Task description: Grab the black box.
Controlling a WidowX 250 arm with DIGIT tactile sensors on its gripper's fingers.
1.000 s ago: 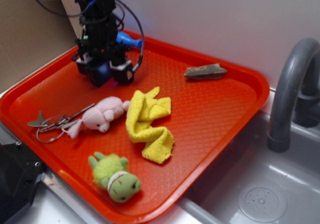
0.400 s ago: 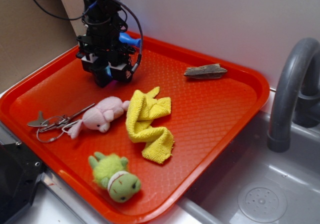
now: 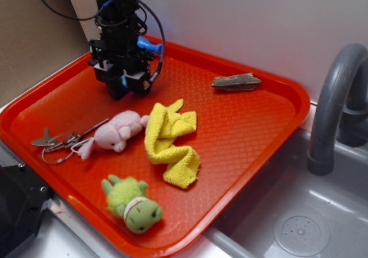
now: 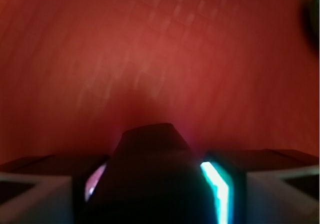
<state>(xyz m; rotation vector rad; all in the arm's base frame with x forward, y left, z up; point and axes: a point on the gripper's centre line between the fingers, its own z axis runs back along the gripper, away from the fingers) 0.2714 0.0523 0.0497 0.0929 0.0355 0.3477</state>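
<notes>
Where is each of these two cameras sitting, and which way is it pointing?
Exterior: off the tray's near side, raised, looking down across the orange tray toward the wall; shows the arm and tool.
Wrist: on the arm, facing down at the tray; shows the tool's lit pads around a black box.
Shared: tray surface and the tool.

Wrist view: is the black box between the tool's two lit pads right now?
Yes, the black box sits between the lit pads of the tool.
</notes>
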